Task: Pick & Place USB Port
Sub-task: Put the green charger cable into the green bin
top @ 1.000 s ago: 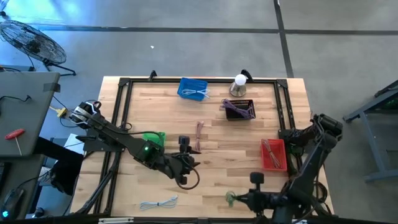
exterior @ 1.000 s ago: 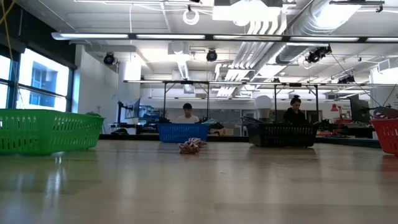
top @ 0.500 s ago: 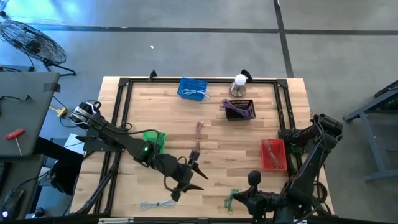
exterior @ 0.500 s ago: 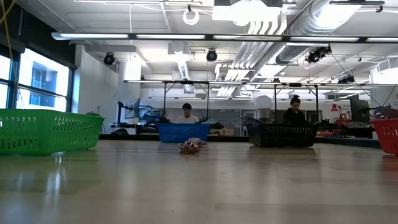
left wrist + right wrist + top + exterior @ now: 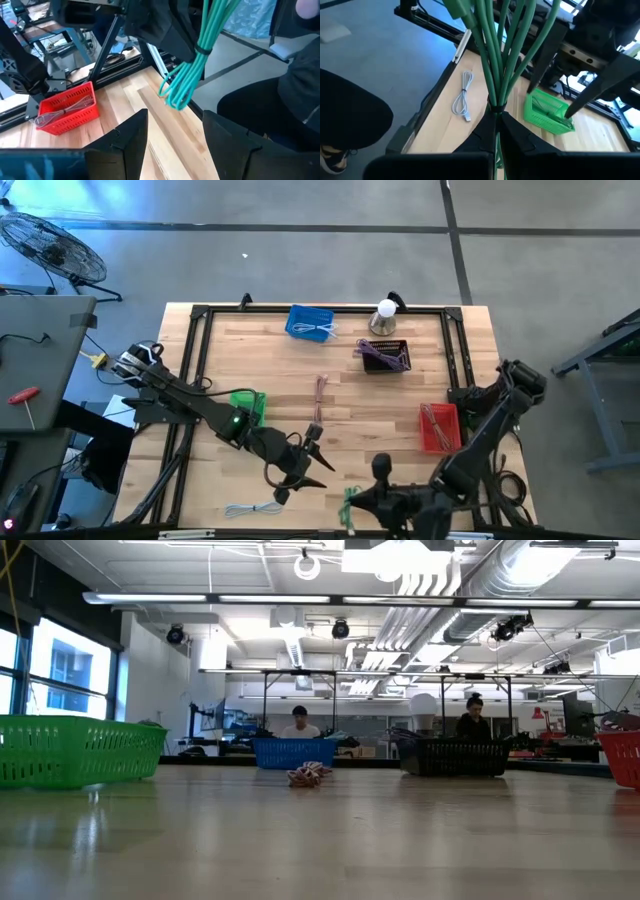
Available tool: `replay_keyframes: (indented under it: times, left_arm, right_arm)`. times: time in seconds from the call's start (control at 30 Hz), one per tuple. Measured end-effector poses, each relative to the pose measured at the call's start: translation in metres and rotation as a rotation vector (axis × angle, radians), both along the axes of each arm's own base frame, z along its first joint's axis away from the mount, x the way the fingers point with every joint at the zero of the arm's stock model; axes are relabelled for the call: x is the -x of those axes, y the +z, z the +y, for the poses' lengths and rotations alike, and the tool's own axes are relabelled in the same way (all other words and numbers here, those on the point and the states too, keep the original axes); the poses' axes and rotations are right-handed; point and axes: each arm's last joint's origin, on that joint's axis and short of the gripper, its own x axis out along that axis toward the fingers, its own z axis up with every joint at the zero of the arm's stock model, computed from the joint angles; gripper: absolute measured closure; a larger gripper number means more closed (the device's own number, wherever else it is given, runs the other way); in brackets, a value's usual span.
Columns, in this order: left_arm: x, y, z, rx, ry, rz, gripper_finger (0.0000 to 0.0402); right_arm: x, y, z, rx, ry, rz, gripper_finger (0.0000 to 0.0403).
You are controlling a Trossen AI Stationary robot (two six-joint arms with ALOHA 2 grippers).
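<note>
A bundled green USB cable [image 5: 348,505] hangs over the table's near edge with my right gripper [image 5: 356,502] shut on it; it also shows in the left wrist view [image 5: 192,65]. My left gripper [image 5: 312,458] stands open just left of it, above the table, with nothing between its fingers [image 5: 131,136]. A white cable [image 5: 255,507] lies flat near the front edge, left of both grippers. A pink cable [image 5: 320,395] lies at the table's middle. Neither gripper shows in the low view. My right gripper pinches the green bundle between its two fingers [image 5: 512,131], right beside the dark tie [image 5: 495,107] that binds the strands. The fingers come from the table's right, slanting a little downward. The bundle is lifted clear, and its looped end [image 5: 172,99] dangles above the wood.
Four baskets stand on the table: green [image 5: 247,405] at the left, blue [image 5: 310,323] at the back, black [image 5: 385,355] at the back right, red [image 5: 440,427] at the right. A black frame [image 5: 195,340] rims the table. People sit in the room beyond [image 5: 300,722].
My right gripper has carried the green bundle along the near edge toward the table's left, rolling as it went. My left gripper has tipped up from pointing down to nearly level, then kept still.
</note>
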Motion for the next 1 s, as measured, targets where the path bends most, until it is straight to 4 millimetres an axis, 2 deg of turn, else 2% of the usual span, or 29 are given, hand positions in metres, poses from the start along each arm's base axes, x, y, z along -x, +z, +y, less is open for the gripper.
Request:
replay_keyframes:
  times: [0.27, 0.47, 0.7, 0.8, 1.0]
  left_arm:
    - [0.001, 0.000, -0.001, 0.009, -0.042, 0.006, 0.0218]
    - [0.000, 0.002, -0.001, 0.019, -0.042, -0.011, 0.0218]
    - [-0.001, 0.005, -0.002, 0.006, -0.061, -0.052, 0.0218]
    - [0.000, 0.005, -0.003, 0.012, -0.083, -0.050, 0.0231]
    - [0.001, 0.004, -0.004, 0.027, -0.144, -0.041, 0.0282]
  right_arm:
    - [-0.026, 0.000, -0.022, -0.038, 0.017, 0.031, 0.0403]
    - [-0.035, -0.001, -0.032, -0.056, 0.028, 0.048, 0.0403]
    - [-0.039, -0.022, -0.037, -0.072, 0.074, 0.049, 0.0403]
    - [-0.042, -0.026, -0.041, -0.068, 0.063, 0.051, 0.0403]
    - [-0.044, -0.025, -0.045, -0.070, 0.062, 0.050, 0.0403]
